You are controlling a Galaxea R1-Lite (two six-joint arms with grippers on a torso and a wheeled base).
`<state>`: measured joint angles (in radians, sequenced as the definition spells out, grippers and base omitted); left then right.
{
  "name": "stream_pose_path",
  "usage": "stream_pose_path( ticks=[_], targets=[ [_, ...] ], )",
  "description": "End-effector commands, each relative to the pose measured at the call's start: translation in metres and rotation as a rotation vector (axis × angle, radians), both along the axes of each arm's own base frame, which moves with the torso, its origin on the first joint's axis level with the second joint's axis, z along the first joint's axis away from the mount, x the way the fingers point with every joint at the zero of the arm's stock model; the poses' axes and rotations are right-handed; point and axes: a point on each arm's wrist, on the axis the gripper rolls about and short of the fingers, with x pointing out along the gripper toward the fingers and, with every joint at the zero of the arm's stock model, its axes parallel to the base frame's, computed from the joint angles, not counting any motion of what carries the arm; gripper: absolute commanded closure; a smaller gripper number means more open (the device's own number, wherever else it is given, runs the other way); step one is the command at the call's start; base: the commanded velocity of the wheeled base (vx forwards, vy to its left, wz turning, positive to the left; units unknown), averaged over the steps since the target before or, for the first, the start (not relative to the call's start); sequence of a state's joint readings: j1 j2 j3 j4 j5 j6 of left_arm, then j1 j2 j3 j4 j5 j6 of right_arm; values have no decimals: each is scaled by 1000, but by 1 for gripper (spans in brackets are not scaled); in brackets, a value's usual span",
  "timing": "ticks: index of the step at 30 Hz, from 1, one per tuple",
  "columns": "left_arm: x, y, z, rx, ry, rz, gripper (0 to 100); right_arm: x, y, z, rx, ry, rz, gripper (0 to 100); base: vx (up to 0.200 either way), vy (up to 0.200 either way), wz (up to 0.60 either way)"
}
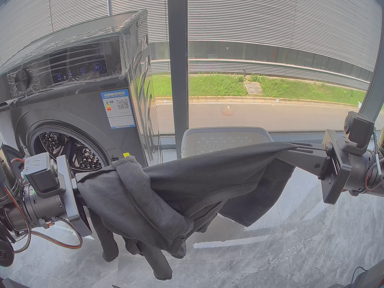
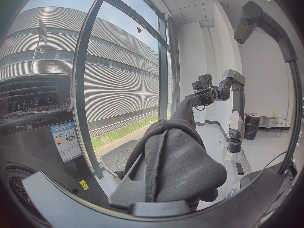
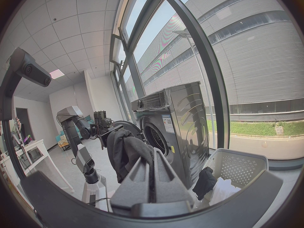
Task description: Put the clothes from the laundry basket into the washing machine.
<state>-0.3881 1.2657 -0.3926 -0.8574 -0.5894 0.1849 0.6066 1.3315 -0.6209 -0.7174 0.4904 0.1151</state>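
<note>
Head view: a dark grey garment (image 1: 180, 189) is being held in the air between the two arms, in front of the laundry basket (image 1: 224, 139) and just right of the washing machine (image 1: 80, 85), whose drum opening (image 1: 68, 149) is being left uncovered. One bunched end is being gripped by the left claw (image 1: 86, 187), which is judged to be clenched on the fabric draped over it. A thin edge at the other end is being pinched by the right claw (image 1: 288, 153), clenched flat on the cloth. Sleeves and folds are hanging low toward the floor (image 1: 300, 229). In the right wrist view, a black cloth (image 3: 205, 182) and a white cloth (image 3: 223, 189) are being kept in the basket, so the task is judged to be far from done. Several risks are being carried. The garment is being spread wider than the drum opening, so it could be caught on the rim unless it is gathered first. The dangling sleeves could be dragged on the floor or left outside the drum. The thin edge could be pulled from the right claw if the arms are being moved apart.
</note>
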Motion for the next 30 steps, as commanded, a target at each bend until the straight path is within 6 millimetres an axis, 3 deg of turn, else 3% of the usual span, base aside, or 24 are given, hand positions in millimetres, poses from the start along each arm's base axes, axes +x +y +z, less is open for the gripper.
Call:
stream_pose_path(
  ticks=[1,30],
  targets=[
    [1,0,-2,3,6,0,100,0,0,-1,-1,2,1,100,0,0,0],
    [5,-15,-8,21,37,-69,100,5,0,7,20,-8,-14,100,0,0,0]
  ],
)
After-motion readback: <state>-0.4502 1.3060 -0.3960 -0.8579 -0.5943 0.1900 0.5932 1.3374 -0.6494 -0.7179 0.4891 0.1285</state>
